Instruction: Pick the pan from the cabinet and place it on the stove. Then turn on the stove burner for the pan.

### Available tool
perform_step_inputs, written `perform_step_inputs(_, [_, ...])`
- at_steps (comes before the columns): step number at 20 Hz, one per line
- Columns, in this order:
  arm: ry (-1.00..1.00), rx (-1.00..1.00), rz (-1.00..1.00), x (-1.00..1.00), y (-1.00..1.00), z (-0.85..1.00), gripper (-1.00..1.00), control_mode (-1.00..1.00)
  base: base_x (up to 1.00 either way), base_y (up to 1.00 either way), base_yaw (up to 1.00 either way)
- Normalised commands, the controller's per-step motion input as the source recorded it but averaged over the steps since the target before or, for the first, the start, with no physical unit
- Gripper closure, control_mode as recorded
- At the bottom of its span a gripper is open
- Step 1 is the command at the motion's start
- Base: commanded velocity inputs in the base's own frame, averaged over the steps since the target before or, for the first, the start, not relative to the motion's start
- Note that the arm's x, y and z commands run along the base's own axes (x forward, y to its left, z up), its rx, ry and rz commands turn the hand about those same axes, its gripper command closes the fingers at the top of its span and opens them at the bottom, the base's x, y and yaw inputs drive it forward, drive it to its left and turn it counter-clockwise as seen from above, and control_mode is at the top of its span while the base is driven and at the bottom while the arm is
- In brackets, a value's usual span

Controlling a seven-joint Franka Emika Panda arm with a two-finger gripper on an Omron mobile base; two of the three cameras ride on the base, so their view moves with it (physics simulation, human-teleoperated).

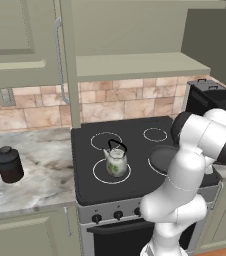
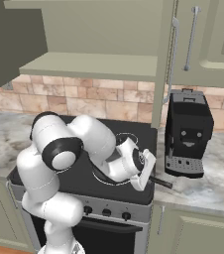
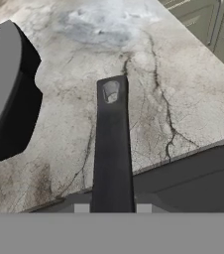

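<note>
One rigid pan (image 1: 166, 159) on the stove's (image 1: 135, 131) right; my gripper (image 2: 148, 174) clenches its handle (image 3: 112, 149); likely heavy, off-balance.

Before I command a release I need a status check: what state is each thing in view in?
pan: level over the front right of the stove, handle out over the counter.
gripper: shut on the pan's handle.
cabinet: door open.
kettle: upright on the stove's front left ring.
stove: no glow visible.
</note>
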Motion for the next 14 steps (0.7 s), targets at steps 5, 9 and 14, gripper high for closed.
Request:
perform_step_inputs(5, [0.0, 0.0, -0.01, 0.0, 0.16, -0.06, 1.0, -1.0, 0.0, 0.0, 0.0])
perform_step_inputs(9, [-0.02, 0.0, 0.0, 0.0, -0.01, 0.0, 1.0, -1.0, 0.0, 0.0, 0.0])
perform_step_inputs(14, [-0.01, 0.0, 0.0, 0.0, -0.06, 0.0, 1.0, -1.0, 0.0, 0.0, 0.0])
